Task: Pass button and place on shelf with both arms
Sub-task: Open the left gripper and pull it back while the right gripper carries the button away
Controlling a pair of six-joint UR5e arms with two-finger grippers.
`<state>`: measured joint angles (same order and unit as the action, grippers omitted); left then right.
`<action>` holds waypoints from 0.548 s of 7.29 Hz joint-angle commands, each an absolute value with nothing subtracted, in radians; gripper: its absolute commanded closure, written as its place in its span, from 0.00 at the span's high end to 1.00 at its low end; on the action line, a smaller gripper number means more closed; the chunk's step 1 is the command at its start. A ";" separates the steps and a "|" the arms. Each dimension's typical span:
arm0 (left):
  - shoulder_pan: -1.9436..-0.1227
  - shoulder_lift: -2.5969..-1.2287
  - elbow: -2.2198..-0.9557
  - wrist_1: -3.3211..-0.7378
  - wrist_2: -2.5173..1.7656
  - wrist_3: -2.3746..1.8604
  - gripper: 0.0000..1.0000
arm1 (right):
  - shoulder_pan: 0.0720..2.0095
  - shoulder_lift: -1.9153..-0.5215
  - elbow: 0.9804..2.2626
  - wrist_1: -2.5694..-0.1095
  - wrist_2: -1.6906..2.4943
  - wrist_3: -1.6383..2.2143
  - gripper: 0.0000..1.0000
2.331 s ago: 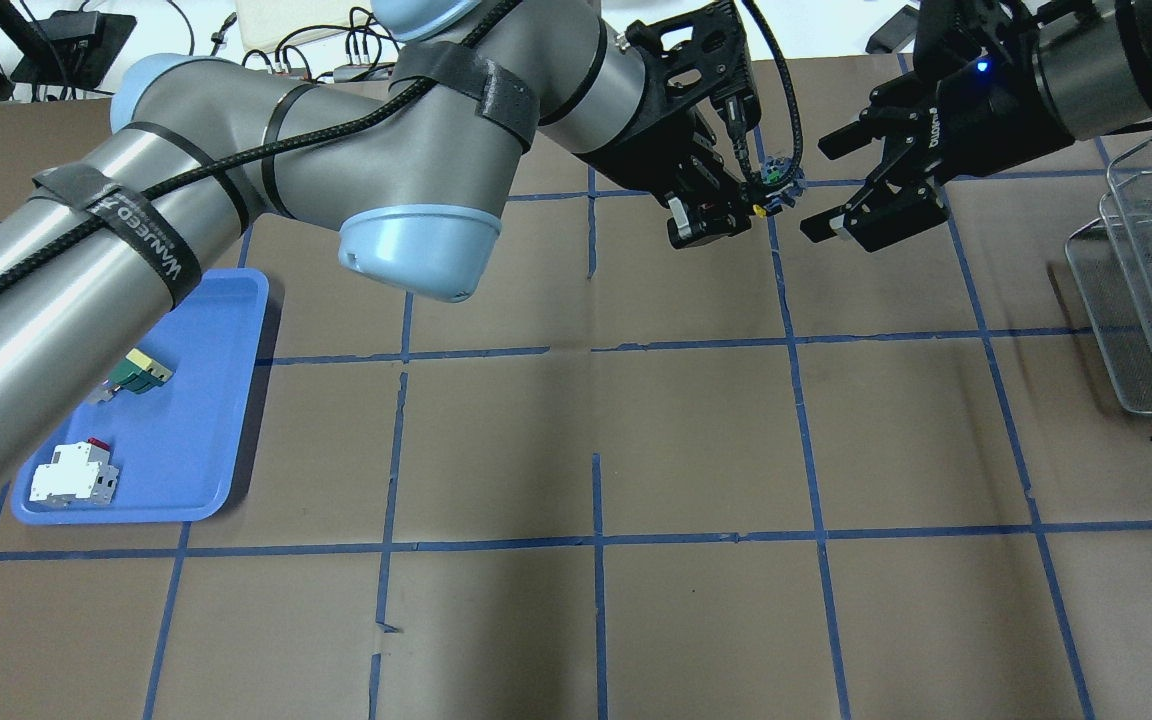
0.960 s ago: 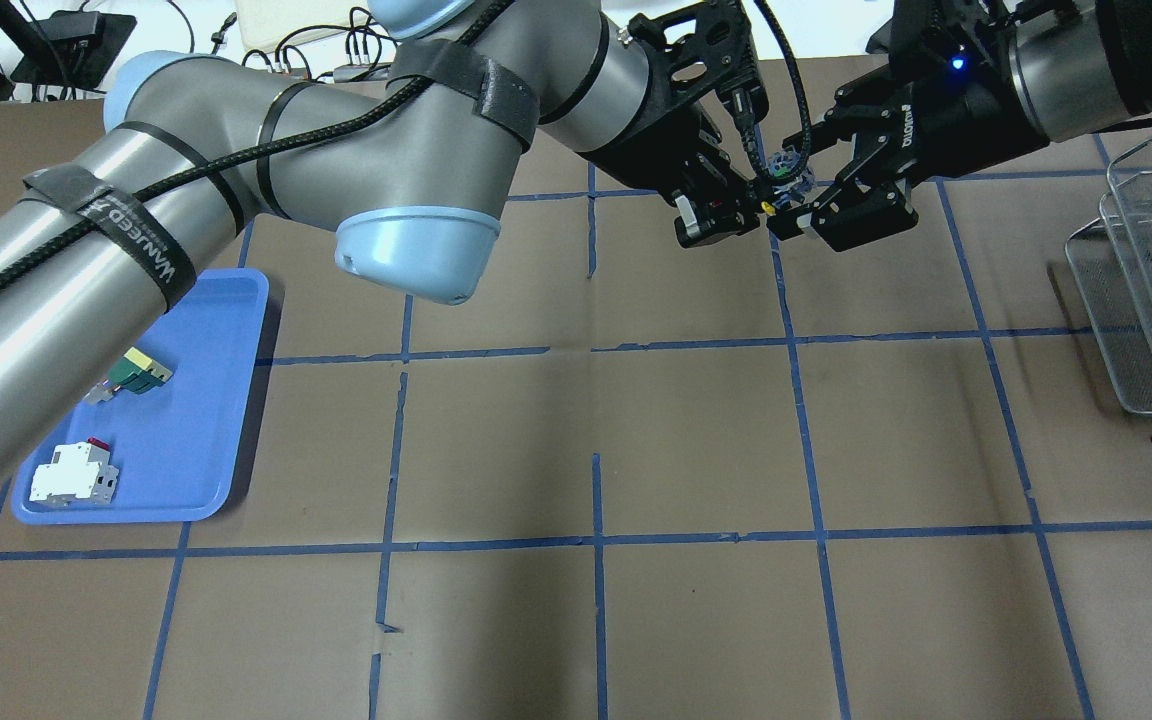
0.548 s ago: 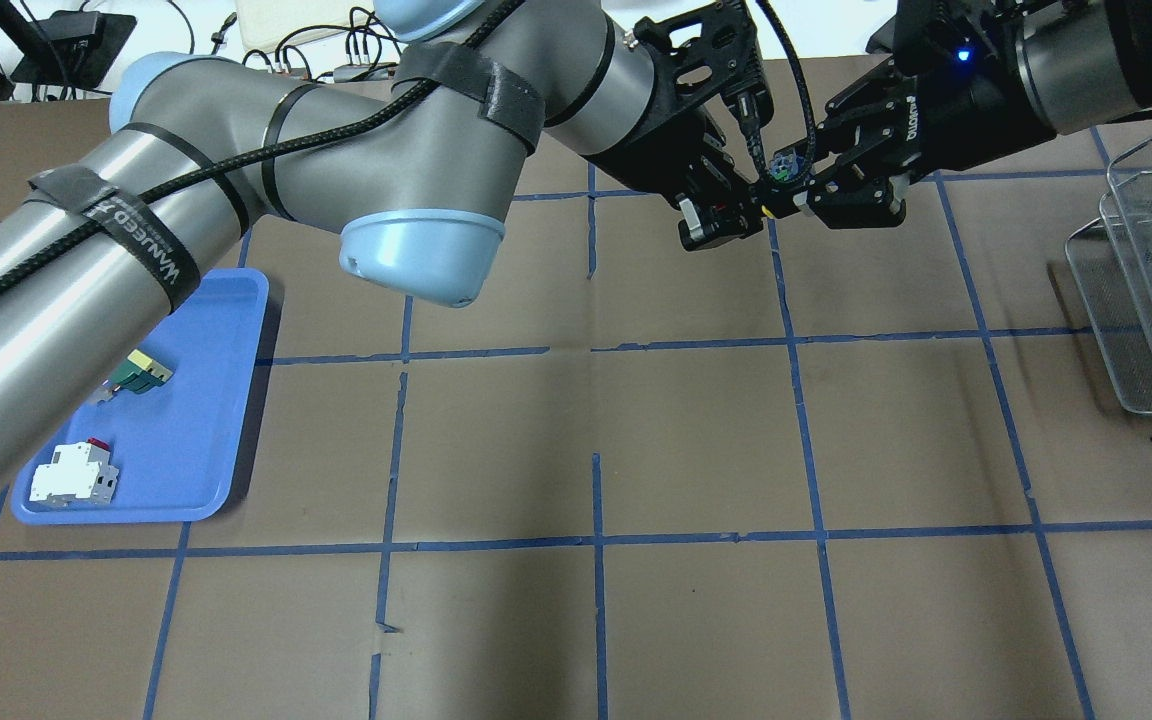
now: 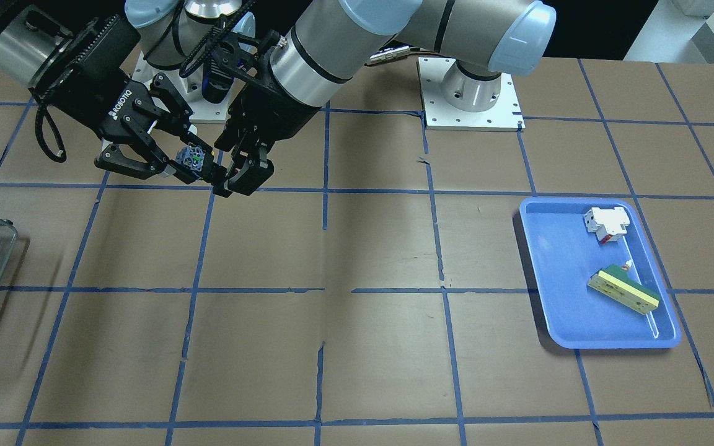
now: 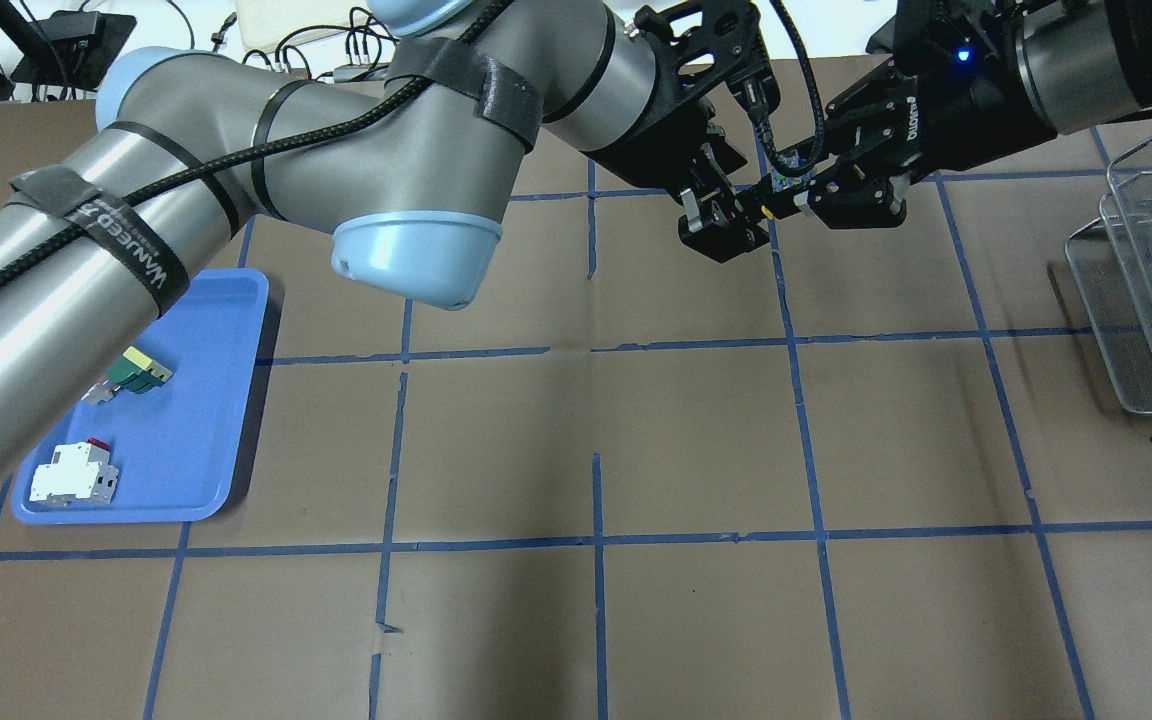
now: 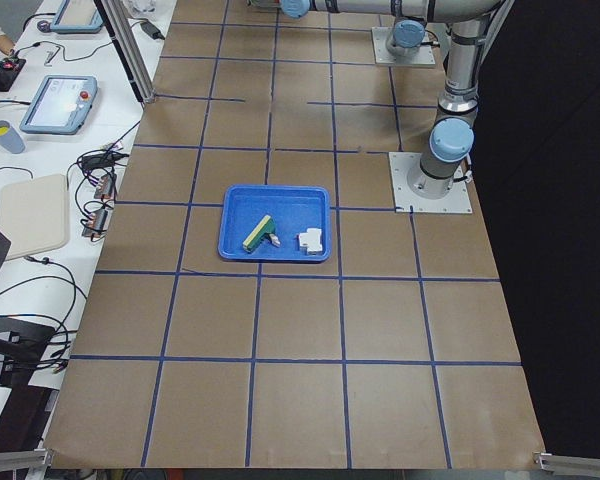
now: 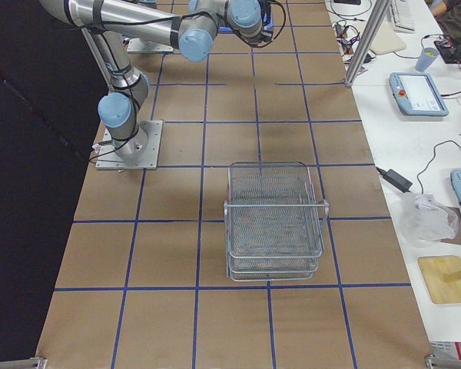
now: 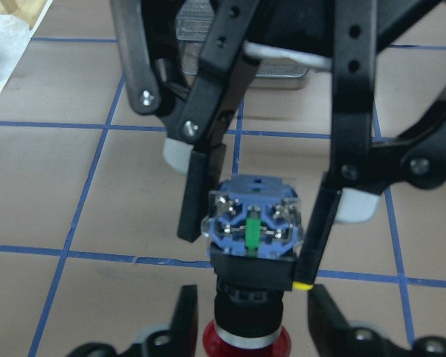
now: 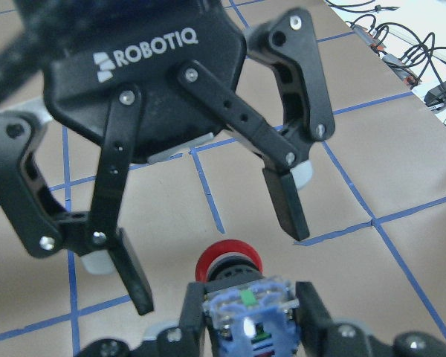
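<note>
holds the button (image 4: 193,158) by its bluish block in the closed right tool (image 8: 249,249) above the counter (image 5: 696,440), well apart from the shelf (image 7: 276,223); has the left tool (image 9: 217,262) open around the red cap.

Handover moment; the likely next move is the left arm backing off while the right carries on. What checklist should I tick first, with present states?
1. Right end effector shut on the button, at its blue end: ok.
2. Left end effector open, fingers apart from the button on both sides: ok.
3. Button held above the table, not resting on it: ok.
4. Shelf upright at the robot's right end of the table: ok.
5. Grip firm enough for the carry: cannot tell.
</note>
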<state>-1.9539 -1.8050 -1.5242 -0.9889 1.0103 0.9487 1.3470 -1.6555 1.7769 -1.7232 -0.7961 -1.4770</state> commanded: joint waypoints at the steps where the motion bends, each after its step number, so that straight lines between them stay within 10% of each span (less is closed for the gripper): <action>1: -1.912 -1.761 -1.540 -1.061 1.081 0.922 1.00 | 1.333 -1.646 1.763 -1.735 -0.906 -1.479 0.00; 4: -1.792 -1.636 -1.551 -1.334 1.351 0.869 1.00 | 1.182 -1.649 1.680 -1.704 -1.159 -1.479 0.00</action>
<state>-1.8451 -1.6868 -1.5457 -1.2464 1.2404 0.9051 1.2567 -1.6472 1.7173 -1.7219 -1.0541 -1.4783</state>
